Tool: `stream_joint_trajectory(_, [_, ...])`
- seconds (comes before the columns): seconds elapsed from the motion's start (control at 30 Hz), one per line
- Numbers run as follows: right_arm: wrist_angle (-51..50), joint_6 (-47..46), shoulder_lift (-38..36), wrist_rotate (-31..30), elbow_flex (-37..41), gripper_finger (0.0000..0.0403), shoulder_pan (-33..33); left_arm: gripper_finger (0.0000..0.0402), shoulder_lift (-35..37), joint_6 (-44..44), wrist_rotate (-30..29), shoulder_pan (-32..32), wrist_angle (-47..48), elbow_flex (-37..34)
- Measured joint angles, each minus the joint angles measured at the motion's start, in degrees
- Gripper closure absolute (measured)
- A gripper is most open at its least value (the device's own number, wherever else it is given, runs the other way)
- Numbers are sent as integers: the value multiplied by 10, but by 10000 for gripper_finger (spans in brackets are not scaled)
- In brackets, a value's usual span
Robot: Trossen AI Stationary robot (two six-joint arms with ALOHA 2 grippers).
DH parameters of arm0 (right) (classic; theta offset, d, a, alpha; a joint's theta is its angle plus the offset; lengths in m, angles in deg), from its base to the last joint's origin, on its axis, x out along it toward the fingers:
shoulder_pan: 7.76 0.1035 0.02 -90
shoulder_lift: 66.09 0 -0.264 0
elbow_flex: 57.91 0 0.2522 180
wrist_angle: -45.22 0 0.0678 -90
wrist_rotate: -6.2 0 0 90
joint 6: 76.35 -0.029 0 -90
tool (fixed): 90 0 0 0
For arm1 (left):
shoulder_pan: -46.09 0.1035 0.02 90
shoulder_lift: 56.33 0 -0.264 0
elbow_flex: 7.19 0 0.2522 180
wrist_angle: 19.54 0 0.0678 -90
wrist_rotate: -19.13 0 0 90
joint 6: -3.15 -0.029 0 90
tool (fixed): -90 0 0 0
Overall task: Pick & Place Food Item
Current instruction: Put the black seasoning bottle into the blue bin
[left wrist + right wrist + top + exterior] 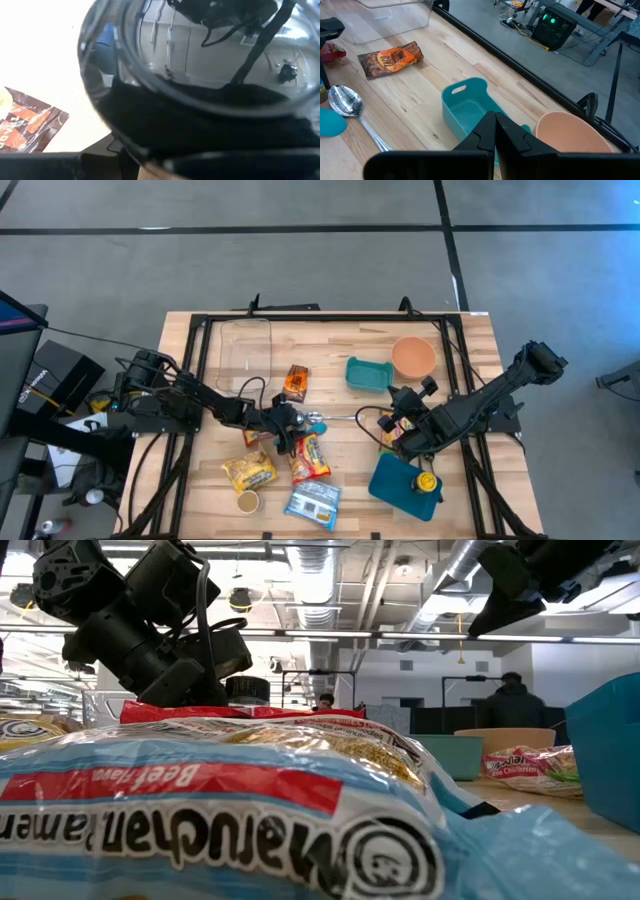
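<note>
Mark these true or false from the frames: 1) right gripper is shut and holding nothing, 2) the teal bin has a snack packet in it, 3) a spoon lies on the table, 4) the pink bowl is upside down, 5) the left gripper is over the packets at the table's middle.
1) True. The right gripper has its fingers pressed together with nothing between them.
2) False. The teal bin is empty; the brown snack packet lies on the wood apart from it.
3) True. The spoon lies flat on the table.
4) False. The pink bowl stands open side up.
5) True. The left gripper is down among the packets, by the red ramen packet.
</note>
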Motion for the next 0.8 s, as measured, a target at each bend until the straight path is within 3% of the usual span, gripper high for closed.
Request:
stream_joint_trajectory(0.5, [0, 0, 0, 4, 0, 403, 0, 227, 12, 3, 1, 0, 3, 0])
stream_joint_trajectory(0.8, [3, 1, 0, 4, 0, 403, -11, 226, 131, 4, 3, 0, 45, 0])
